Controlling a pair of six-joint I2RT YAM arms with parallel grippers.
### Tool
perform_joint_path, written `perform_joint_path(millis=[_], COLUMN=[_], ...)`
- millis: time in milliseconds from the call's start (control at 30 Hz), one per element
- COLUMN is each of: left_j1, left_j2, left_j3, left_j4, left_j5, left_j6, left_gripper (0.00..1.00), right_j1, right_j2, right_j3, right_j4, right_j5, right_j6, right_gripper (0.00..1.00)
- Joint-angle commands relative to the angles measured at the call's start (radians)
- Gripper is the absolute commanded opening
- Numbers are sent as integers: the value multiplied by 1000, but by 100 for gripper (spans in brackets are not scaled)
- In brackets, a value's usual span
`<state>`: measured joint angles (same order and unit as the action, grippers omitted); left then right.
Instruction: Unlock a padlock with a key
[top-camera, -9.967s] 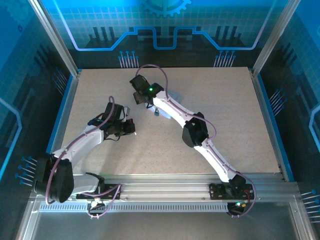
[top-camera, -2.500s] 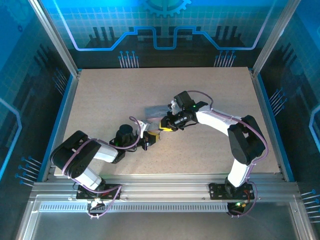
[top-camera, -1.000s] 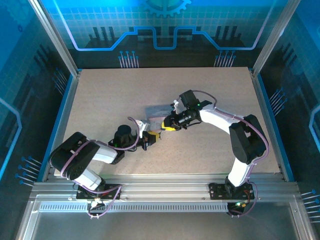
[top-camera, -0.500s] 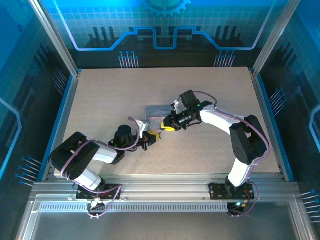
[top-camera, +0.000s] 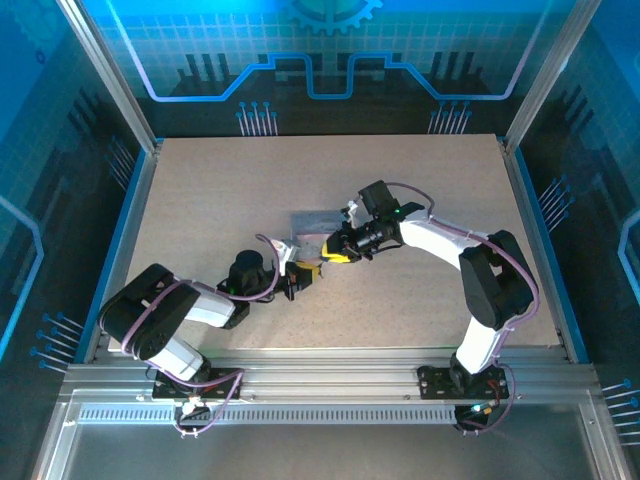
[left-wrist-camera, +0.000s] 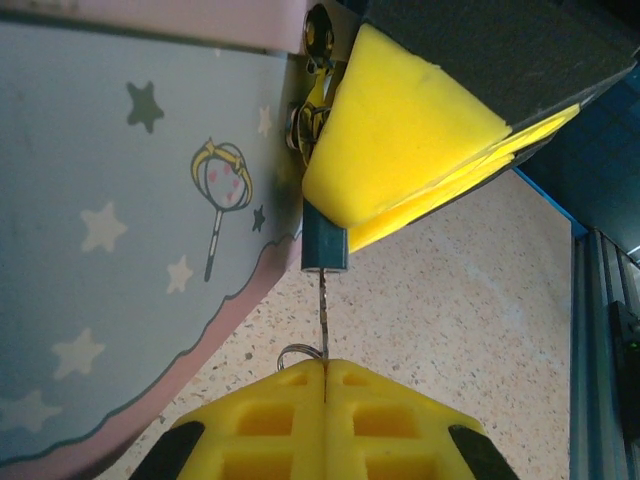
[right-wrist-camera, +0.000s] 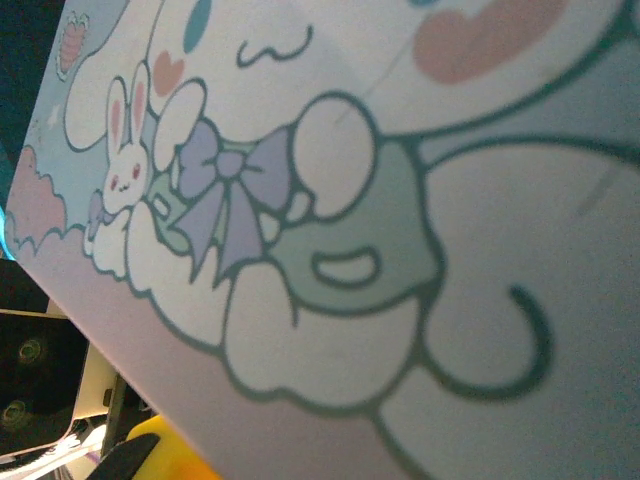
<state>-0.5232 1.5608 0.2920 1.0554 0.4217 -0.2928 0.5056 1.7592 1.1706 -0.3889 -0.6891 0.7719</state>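
No motion in the last second: the top view reads the same across its last three frames. Both arms are frozen nose to nose just in front of the rounded grey tin (top-camera: 315, 219) with the pastel cartoon print. A couple of seconds back the right arm shifted a touch. Ten seconds back the arms were well apart. So the approach is done and this is a hold.

Left gripper (left-wrist-camera: 325, 378): jaws pinched shut on the thin dark metal key (left-wrist-camera: 323, 300). The blade stands straight out from between the yellow pads (left-wrist-camera: 385, 405), with its wire ring (left-wrist-camera: 296, 353) just beside them.

Right gripper (left-wrist-camera: 430, 190): jaws narrow, apparently clamped on the tiny dark-blue padlock (left-wrist-camera: 324, 247), whose body pokes out of the grip. The shackle end is up at the tin's edge, partly hidden.

The key tip meets the underside of the padlock body, in line with it, above the speckled counter (left-wrist-camera: 460, 320). Can't tell how deep it sits, if at all.

My read: insertion stage, alignment looks good. The stillness suggests the key is either seated or stuck at the keyway mouth. Next it needs a push, then a turn, with the right side holding firm. No released shackle visible.
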Motion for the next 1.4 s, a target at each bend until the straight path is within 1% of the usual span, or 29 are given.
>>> perform_joint_path(millis=[0, 467, 667, 767, 900, 1067, 1200, 1300, 1367], left_j1=[-10, -30, -33, -46, -77, -120, -151, -171, -185], left_j2=[19, 41, 74, 84, 71, 78, 132, 183, 214], left_j3=[22, 31, 44, 47, 35, 11, -1, -12, -22], left_j4=[73, 124, 189, 172, 94, 39, 59, 99, 131], left_j5=[-23, -105, -111, -129, -188, -245, -275, -297, -310], left_j6=[-17, -44, -106, -106, -107, -144, -186, -215, -227], left_gripper=[0, 0, 0, 0, 0, 0, 0, 0, 0], right_j1=[20, 43, 49, 51, 63, 86, 115, 138, 148], right_j2=[-36, -24, -17, -8, 11, 39, 57, 67, 68], right_j3=[17, 15, -1, -12, -12, -25, -42, -57, -75], right_j4=[15, 27, 45, 62, 59, 68, 89, 96, 114], right_j5=[-58, -58, -54, -47, -6, 58, 114, 163, 186], right_j6=[19, 44, 55, 68, 73, 80, 88, 94, 106], right_gripper=[0, 0, 0, 0, 0, 4, 6, 10, 14])
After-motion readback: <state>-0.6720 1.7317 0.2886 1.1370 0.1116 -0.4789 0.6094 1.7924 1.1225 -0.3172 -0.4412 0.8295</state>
